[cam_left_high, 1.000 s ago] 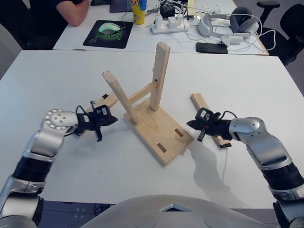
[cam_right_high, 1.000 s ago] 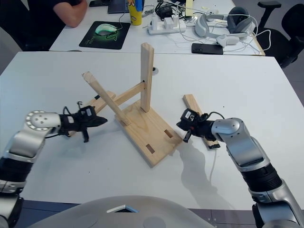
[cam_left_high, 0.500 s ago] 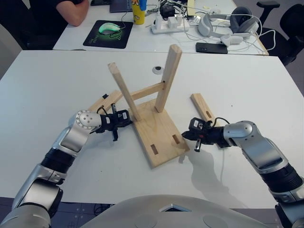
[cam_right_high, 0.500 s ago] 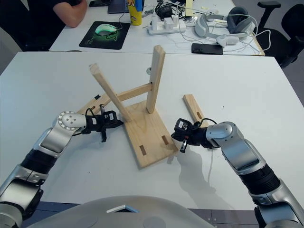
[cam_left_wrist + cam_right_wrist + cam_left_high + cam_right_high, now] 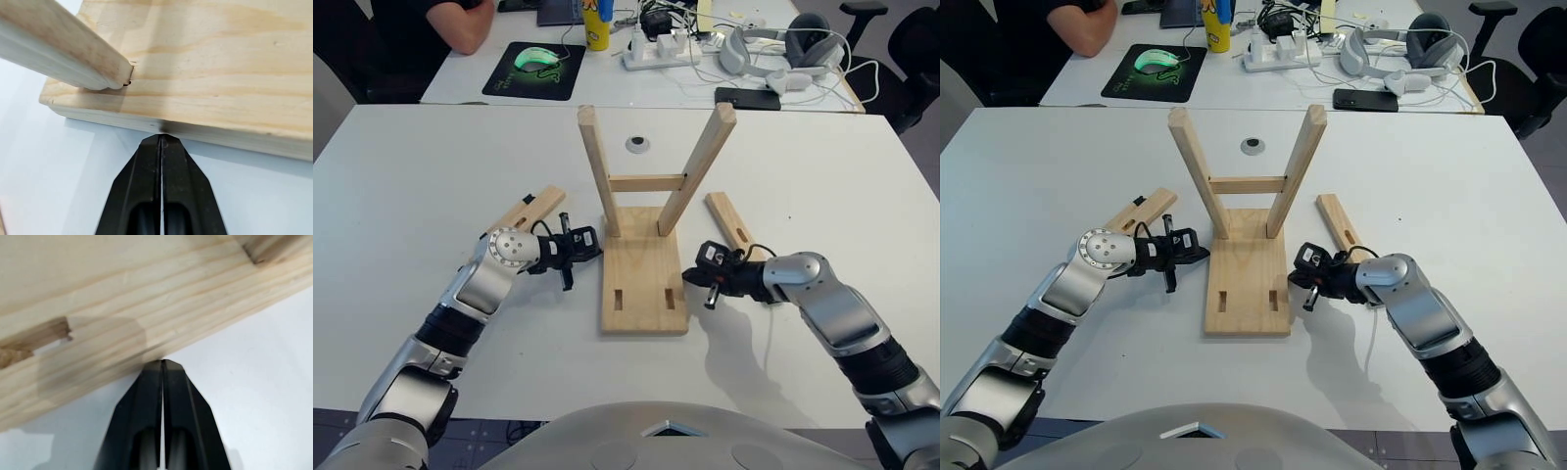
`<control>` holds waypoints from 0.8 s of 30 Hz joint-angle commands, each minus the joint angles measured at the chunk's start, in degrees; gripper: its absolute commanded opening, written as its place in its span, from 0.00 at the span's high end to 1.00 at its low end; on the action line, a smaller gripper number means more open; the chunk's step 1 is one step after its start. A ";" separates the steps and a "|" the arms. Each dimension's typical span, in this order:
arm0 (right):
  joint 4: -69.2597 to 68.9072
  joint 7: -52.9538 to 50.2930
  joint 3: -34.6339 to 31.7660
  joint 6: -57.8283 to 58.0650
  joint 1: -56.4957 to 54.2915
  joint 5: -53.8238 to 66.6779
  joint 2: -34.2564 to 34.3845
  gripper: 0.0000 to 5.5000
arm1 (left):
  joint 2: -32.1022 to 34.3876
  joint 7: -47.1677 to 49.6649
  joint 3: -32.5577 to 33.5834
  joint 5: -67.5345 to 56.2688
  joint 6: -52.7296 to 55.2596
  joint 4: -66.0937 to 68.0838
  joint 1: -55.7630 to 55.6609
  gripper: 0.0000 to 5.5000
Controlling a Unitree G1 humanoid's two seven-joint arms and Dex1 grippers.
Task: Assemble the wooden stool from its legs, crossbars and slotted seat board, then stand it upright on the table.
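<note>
Two pale wooden legs [image 5: 597,171], flat slotted seat board [image 5: 642,272]

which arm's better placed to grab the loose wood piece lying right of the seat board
Right. The right gripper sits just beside that loose piece; the left gripper is across the seat board.

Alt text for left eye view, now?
Seat board flat on a white table, two legs joined by a crossbar standing at its far end, near slots empty. Left gripper and right gripper, both shut, touch its side edges; a loose wooden piece lies beyond each.
</note>
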 commanded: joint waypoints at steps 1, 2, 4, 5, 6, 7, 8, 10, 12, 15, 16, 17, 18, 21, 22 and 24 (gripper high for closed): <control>0.34 -1.08 0.85 -0.60 -0.95 -0.79 1.09 1.00 | -0.48 0.22 -0.06 0.30 -0.13 0.66 -1.11 0.99; 0.20 -1.17 0.55 -0.69 -1.13 -0.66 1.17 1.00 | -0.29 0.26 0.62 -0.21 0.35 -0.26 -0.78 0.99; -0.89 -1.33 -1.33 -0.32 -1.41 0.64 1.41 1.00 | 0.83 0.34 3.93 -2.47 1.86 -3.20 0.32 0.99; -1.97 -1.68 -3.37 0.51 -1.60 2.18 2.00 1.00 | 1.57 0.49 6.97 -4.43 3.16 -4.90 1.01 0.99; -3.21 -2.22 -5.32 1.07 -1.56 3.40 2.52 1.00 | 2.18 0.32 9.87 -6.69 4.46 -6.29 1.62 0.99; -4.59 -2.85 -7.45 1.68 -1.31 5.00 3.43 1.00 | 2.47 -0.05 12.77 -9.42 6.09 -7.64 2.25 0.99; -6.22 -4.07 -10.38 2.92 -1.12 7.16 5.01 1.00 | 2.96 -0.27 15.83 -11.92 7.53 -8.88 2.84 0.99; -9.69 -5.93 -14.46 4.68 0.40 9.22 5.57 0.96 | 4.08 -0.47 20.87 -15.62 9.15 -10.11 3.57 0.96; -13.21 -8.56 -19.21 7.98 2.74 11.29 6.25 0.93 | 5.42 -0.48 25.26 -18.79 10.57 -10.87 4.16 0.93; -14.45 -14.54 -25.85 10.32 6.02 11.33 8.37 0.86 | 5.53 1.58 32.24 -23.57 12.75 -10.38 3.66 0.86; -13.42 -16.89 -27.20 10.42 7.05 10.31 8.89 0.85 | 5.86 2.54 33.71 -23.65 12.26 -9.91 4.11 0.85; -12.50 -18.44 -27.78 10.27 8.01 9.37 8.87 0.82 | 5.86 3.64 35.13 -23.89 11.93 -9.50 4.59 0.82; -11.95 -20.06 -28.61 10.15 8.77 8.91 9.40 0.79 | 5.83 4.51 36.23 -24.15 11.57 -9.00 5.00 0.79; -10.52 -22.08 -29.68 10.38 8.93 9.24 10.19 0.72 | 4.00 9.53 40.26 -24.18 9.30 -7.42 6.21 0.73; -9.94 -22.22 -29.75 10.75 8.52 9.61 10.19 0.69 | 3.63 11.18 40.82 -23.48 8.34 -6.99 6.80 0.69; -8.84 -22.23 -29.38 10.94 8.13 9.54 9.32 0.63 | 3.03 13.22 40.91 -22.89 7.04 -6.44 7.83 0.64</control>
